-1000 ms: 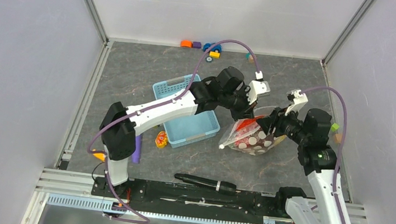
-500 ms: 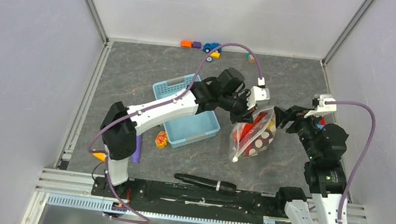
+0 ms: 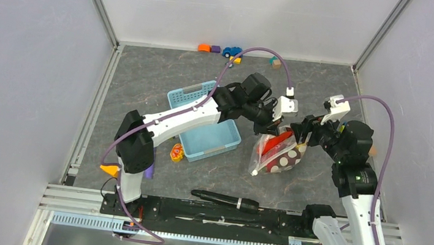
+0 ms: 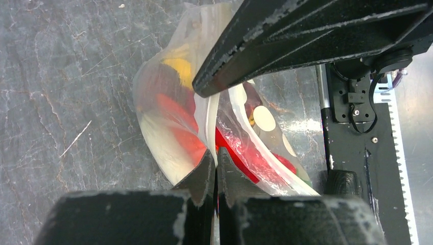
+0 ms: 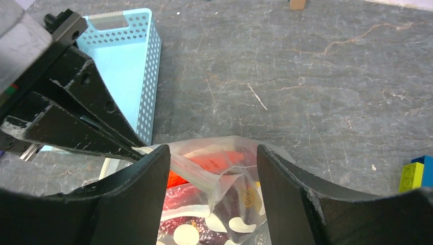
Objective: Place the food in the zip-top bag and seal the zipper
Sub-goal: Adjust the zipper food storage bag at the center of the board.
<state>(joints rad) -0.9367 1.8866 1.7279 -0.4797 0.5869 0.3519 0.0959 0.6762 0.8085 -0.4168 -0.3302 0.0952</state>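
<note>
The dotted clear zip-top bag point(image 3: 277, 154) hangs upright over the table with red, yellow and maroon food point(image 4: 176, 115) inside. My left gripper point(image 3: 275, 127) is shut on the bag's mouth edge; in the left wrist view point(image 4: 215, 153) the zipper strip point(image 4: 211, 122) runs up from between the closed jaws. My right gripper point(image 3: 300, 132) is open, and its fingers point(image 5: 138, 189) straddle the bag's upper corner point(image 5: 230, 173) without pinching it. One right finger point(image 4: 306, 35) crosses the top of the left wrist view. A yellow-and-red food piece point(image 3: 177, 152) lies on the table beside the basket.
The light-blue basket point(image 3: 205, 121) stands left of the bag, under the left arm, and shows in the right wrist view point(image 5: 127, 66). A black tool point(image 3: 224, 199) lies near the front rail. Coloured blocks point(image 3: 219, 50) sit at the back wall. A purple stick point(image 3: 149, 167) and an orange piece point(image 3: 109, 170) lie by the left arm's base.
The right gripper let go of the bag and pulled away right, then came back with its jaws open around the bag's top. The bag swung while hanging from the left gripper.
</note>
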